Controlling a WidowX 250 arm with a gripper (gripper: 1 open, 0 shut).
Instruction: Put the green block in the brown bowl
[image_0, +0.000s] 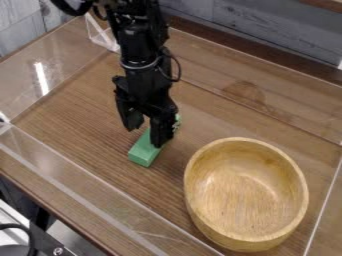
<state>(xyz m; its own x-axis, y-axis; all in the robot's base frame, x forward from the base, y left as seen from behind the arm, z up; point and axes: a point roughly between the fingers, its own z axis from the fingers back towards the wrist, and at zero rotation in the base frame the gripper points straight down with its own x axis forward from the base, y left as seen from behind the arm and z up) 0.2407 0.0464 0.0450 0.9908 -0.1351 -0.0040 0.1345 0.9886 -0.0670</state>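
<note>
Only one view to go on here, the plain camera one. The gripper (151, 125) is open, fingers spread, right over the middle of the block (144, 150). The block lies flat on the table (80, 150), set at a slant, just beside the bowl (246, 195), on the side toward the middle of the table. Nothing's gripped as far as I can see. Can't tell if the fingertips touch the block or the wood though, the dark arm hides too much.

My worries from here: the gripper looks only roughly lined up with the middle. If it closes off the middle, I'd guess one end sags or the bar swivels on the way up. The block is also slanted, so if the fingers aren't square to its long sides, one could hit first and shove it around, maybe against the bowl. And it's flat, so closing too high probably means slipping off the top, while going too low could jam the tips into the table.

Then there's the bowl's thick rim. Not enough lift before moving sideways and a hanging end could clip it, knocking the block loose or nudging the bowl. Letting go over the rim instead of well inside might drop it outside.
</note>
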